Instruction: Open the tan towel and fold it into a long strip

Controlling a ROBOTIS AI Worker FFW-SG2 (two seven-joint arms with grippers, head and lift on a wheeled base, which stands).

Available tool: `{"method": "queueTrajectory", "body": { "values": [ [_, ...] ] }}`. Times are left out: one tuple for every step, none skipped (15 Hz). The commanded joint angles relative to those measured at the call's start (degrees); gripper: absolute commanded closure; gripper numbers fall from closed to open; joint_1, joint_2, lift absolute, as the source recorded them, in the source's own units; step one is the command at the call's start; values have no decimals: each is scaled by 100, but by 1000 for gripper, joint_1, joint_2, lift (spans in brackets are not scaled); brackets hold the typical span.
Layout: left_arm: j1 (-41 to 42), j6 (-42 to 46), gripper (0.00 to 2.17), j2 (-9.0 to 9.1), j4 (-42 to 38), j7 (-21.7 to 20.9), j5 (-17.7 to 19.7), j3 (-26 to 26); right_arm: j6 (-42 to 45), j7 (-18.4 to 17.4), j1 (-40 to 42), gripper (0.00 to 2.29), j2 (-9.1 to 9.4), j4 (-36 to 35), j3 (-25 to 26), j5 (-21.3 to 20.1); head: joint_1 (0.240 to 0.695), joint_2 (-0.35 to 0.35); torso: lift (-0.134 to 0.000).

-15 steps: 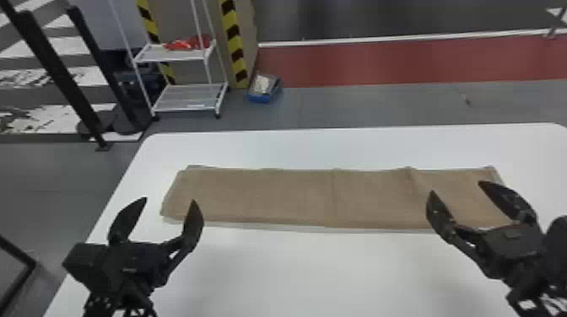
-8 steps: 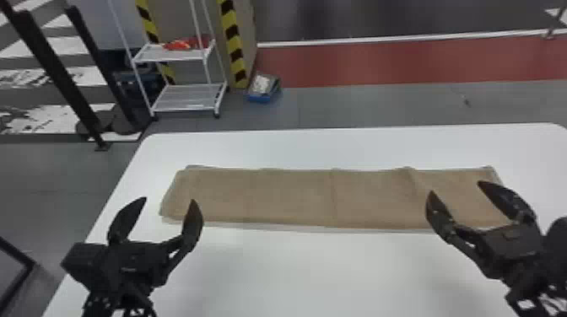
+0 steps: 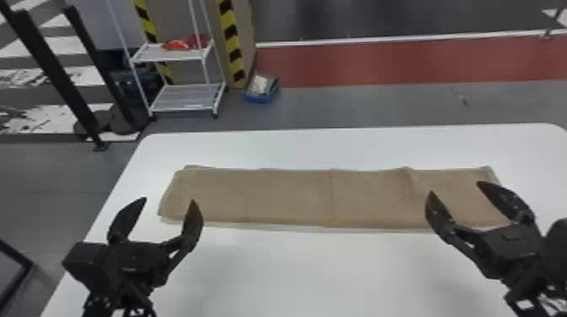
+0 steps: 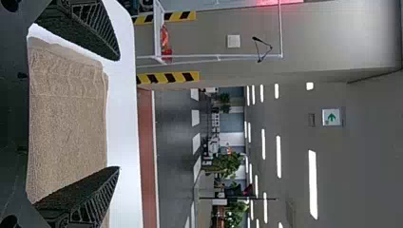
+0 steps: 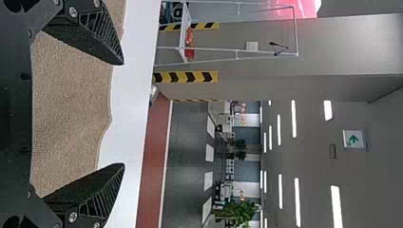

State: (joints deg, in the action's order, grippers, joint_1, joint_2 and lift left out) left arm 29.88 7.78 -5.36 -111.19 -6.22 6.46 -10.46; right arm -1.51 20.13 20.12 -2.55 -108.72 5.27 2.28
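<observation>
In the head view my left gripper (image 3: 168, 202) is open near the towel's left end, on the robot's side of it. My right gripper (image 3: 457, 189) stands open at the towel's right part, its fingertips overlapping the cloth in this view. The tan towel (image 3: 291, 196) lies as a long, flat strip across the table, with layered edges at its left end and a crease near the middle. In the left wrist view the towel (image 4: 69, 118) shows between the spread fingers of my left gripper (image 4: 119, 114). The right wrist view has the towel (image 5: 71, 109) behind my open right gripper (image 5: 124, 114).
The white table (image 3: 320, 269) extends on both sides of the strip, with its left edge close to my left arm. Beyond its far edge are a white wire shelf (image 3: 181, 99), a blue box (image 3: 261, 88) on the floor and black posts (image 3: 59, 76).
</observation>
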Motion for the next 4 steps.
{"method": "queueTrajectory", "body": {
  "values": [
    [0, -1, 60, 0, 0, -2, -4, 0, -3, 0, -9, 130, 0, 0, 0, 1, 695, 129, -125],
    [-9, -1, 60, 0, 0, -2, -4, 0, -3, 0, -9, 130, 0, 0, 0, 1, 695, 129, -125],
    [-17, -1, 60, 0, 9, -2, -4, 0, -3, 0, -9, 130, 0, 0, 0, 1, 695, 129, -125],
    [-17, -1, 60, 0, 9, 6, 5, 9, 15, 0, -9, 130, 0, 0, 0, -8, 695, 129, -125]
  ]
}}
